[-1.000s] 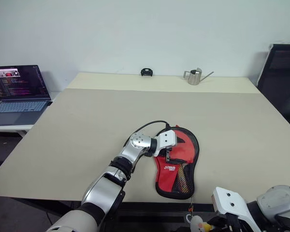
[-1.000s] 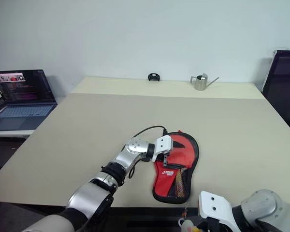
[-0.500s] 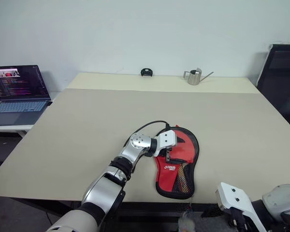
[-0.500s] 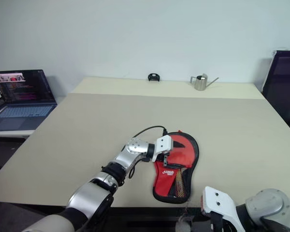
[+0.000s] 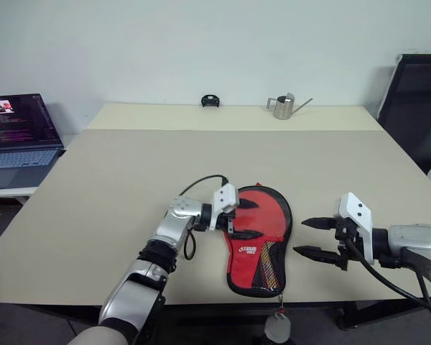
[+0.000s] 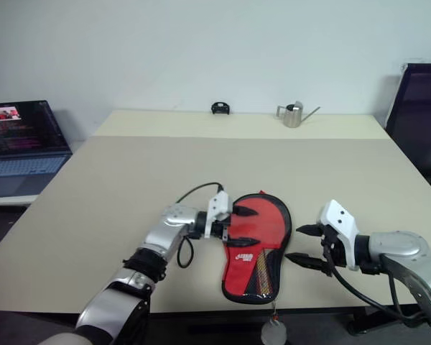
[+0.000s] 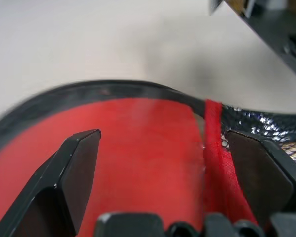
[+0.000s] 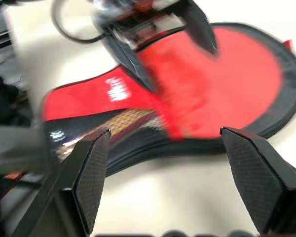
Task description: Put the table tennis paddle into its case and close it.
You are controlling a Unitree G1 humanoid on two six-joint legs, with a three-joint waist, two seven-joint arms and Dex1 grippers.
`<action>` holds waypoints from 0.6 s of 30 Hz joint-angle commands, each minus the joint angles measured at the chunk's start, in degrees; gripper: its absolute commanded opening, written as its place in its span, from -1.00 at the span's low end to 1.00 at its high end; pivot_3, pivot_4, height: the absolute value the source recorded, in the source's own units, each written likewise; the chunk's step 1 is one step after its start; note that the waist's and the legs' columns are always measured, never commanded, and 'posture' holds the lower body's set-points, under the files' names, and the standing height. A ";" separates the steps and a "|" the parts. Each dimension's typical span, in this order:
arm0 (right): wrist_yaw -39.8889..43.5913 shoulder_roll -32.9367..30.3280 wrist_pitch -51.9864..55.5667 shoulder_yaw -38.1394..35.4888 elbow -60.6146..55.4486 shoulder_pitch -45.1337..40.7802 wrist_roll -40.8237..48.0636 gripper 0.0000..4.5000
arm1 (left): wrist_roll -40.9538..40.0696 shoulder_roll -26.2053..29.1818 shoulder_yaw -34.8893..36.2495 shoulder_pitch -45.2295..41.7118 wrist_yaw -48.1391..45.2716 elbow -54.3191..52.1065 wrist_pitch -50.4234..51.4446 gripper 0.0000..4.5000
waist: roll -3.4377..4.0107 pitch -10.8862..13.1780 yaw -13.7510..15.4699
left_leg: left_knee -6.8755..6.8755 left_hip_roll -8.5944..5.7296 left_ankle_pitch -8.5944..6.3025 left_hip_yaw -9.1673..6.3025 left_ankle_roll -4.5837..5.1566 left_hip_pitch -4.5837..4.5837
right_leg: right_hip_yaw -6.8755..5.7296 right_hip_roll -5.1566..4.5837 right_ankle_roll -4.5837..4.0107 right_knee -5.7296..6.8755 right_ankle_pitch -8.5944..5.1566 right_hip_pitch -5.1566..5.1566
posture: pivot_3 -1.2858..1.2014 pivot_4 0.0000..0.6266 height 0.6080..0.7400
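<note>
Case (image 5: 262, 226): red face, black piping, white logo, black mesh pocket over yellowish-red at the narrow end. Desk (image 5: 129, 172): pale beige. Left gripper (image 5: 243, 218) and right gripper (image 5: 314, 237): black fingers on white housings, silver arms. Watering can (image 5: 282, 106): silver metal. Laptop (image 5: 18, 133): dark, screen lit with coloured text.

An office or lab: plain white wall, broad pale tabletop (image 5: 129, 172), open laptop (image 5: 18, 133), dark office chair (image 5: 416, 100).

Beige table (image 5: 129, 165), white wall (image 5: 165, 43)
</note>
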 commanded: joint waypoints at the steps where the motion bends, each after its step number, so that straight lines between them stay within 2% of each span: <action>1: 1.44 3.44 -5.03 -0.86 5.86 -3.84 -1.21 0.72 | -5.71 5.01 5.08 4.02 1.09 -12.37 8.19 0.97 | 0.08 0.05 -0.07 | -0.01 0.02 0.00 0.05 0.00 -0.01 | 0.07 0.00 -0.01 0.11 -0.01 -0.10 | 0.03 -0.52 1.00; 5: 3.52 6.87 -8.97 -1.48 15.06 -8.81 -2.50 0.72 | -9.01 9.59 9.57 9.75 5.40 -21.84 14.54 0.97 | 0.19 0.14 -0.03 | 0.05 0.02 -0.01 0.11 0.02 0.07 | 0.12 -0.05 -0.05 0.29 -0.02 -0.14 | 0.03 -0.52 1.00; 10: 7.97 7.74 -13.35 -0.16 25.78 -14.55 -5.75 0.72 | -12.11 14.52 14.51 17.66 9.96 -32.57 19.84 0.97 | 0.24 0.19 -0.02 | 0.10 0.04 0.00 0.13 0.02 0.08 | 0.13 -0.07 -0.06 0.33 -0.02 -0.14 | 0.03 -0.52 1.00; 18: 13.02 7.07 -19.34 -0.16 39.80 -20.73 -10.92 0.72 | -13.05 16.59 18.35 23.09 19.67 -42.87 24.93 0.97 | 0.26 0.21 0.29 | 0.09 0.02 0.00 0.17 0.02 0.07 | 0.13 -0.35 -0.07 0.31 -0.01 -0.15 | 0.03 -0.52 1.00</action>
